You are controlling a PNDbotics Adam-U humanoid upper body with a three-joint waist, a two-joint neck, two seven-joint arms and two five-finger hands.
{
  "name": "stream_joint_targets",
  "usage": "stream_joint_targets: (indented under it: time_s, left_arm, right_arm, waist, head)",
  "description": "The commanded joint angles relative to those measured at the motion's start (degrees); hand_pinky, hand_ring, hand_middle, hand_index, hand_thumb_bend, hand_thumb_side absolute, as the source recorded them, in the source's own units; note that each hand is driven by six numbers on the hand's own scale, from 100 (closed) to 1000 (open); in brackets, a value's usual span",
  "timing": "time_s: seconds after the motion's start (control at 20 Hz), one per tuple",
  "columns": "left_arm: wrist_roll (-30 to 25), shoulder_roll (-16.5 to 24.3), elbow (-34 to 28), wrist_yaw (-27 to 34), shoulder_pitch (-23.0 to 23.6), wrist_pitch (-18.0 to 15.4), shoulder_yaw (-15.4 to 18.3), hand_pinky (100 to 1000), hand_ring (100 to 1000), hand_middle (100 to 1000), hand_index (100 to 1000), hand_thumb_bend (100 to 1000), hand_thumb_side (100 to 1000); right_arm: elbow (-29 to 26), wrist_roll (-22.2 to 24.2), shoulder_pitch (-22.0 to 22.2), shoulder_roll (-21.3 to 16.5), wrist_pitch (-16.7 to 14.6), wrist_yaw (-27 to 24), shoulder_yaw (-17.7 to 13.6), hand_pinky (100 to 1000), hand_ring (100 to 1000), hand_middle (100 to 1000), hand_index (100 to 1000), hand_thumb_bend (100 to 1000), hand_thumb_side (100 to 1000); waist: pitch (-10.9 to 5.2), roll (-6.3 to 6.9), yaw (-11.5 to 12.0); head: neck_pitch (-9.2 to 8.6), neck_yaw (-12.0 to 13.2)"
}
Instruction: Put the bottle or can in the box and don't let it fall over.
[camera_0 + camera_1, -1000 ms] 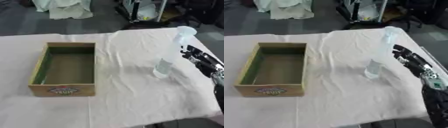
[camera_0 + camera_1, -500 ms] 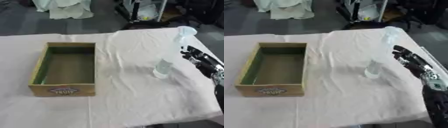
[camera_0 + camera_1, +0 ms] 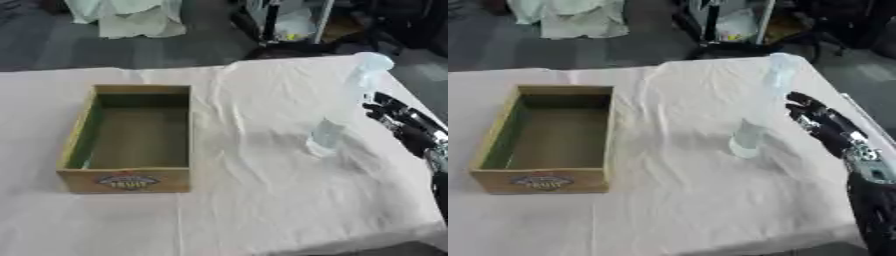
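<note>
Clear plastic bottle (image 3: 756,117), tall and slim with a pale cap, stands upright on the right half of a surface draped in a creased, pinkish-white cloth (image 3: 254,200). Just to its right, the black-and-silver right robot hand (image 3: 826,127) reaches in from the right edge, fingers (image 3: 800,106) extended and relaxed toward the bottle's upper part; a narrow gap shows between them and the bottle, and the hand holds nothing. Well apart on the left sits a rectangular wooden box (image 3: 131,140), open-topped, its inner walls painted green, its floor bare wood, with a printed fruit label on the near end. The bottle lies between the box and the robot hand, much nearer the hand. Beyond the far edge of the surface, a grey floor carries a heap of white fabric (image 3: 131,17).
</note>
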Motion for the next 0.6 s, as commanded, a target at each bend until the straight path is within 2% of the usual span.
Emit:
stream_joint_targets:
  time_s: [0.05,0.6]
  left_arm:
    - [-0.01,1.18,-0.71,0.08,-0.39,-0.21,0.51,1000,1000,1000,772,100,808]
    - [0.08,1.17,-0.74,0.26,-0.45,-0.15,0.57,1000,1000,1000,772,100,807]
  right_arm:
    - [-1.61,0.57,-0.3,-2.1,-0.4,-0.58,-0.25,1000,1000,1000,1000,100,470]
    - [-3.67,-0.62,0.56,-1.41,0.57,-0.24,-0.33,1000,1000,1000,1000,100,470]
  waist:
    - [-0.69,0.06,-0.14]
    - [-0.77,0.05,-0.07]
  head:
    - [-0.44,0.03]
    - [-0.58,0.11]
